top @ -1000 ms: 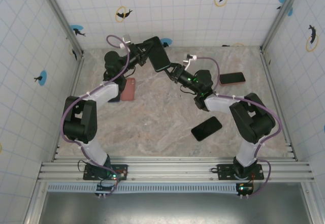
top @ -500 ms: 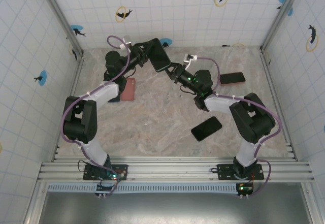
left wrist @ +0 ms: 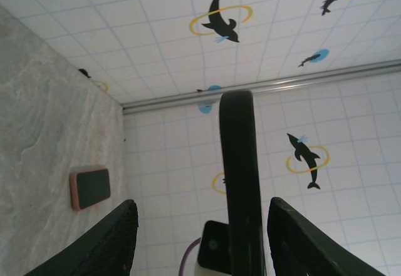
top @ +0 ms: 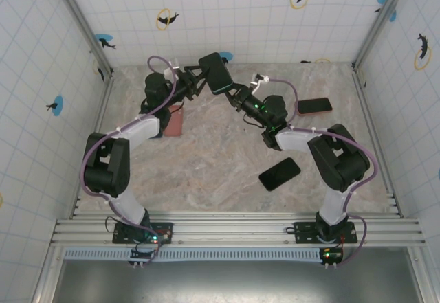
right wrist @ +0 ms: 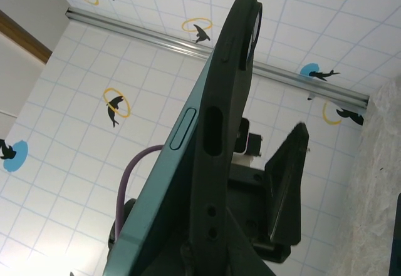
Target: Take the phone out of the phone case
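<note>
The phone case (top: 218, 74), with the teal-edged phone (right wrist: 160, 194) seated against it, is held above the desk (top: 220, 152) by the right gripper (top: 234, 95), clamped on its lower end, and is flanked, untouched, by the parted left gripper (left wrist: 202, 204).

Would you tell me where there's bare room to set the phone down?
Free: the table's middle, between the pink case and the black phone, and the near-left corner. Crowded: the far centre, beneath the raised cased phone.
</note>
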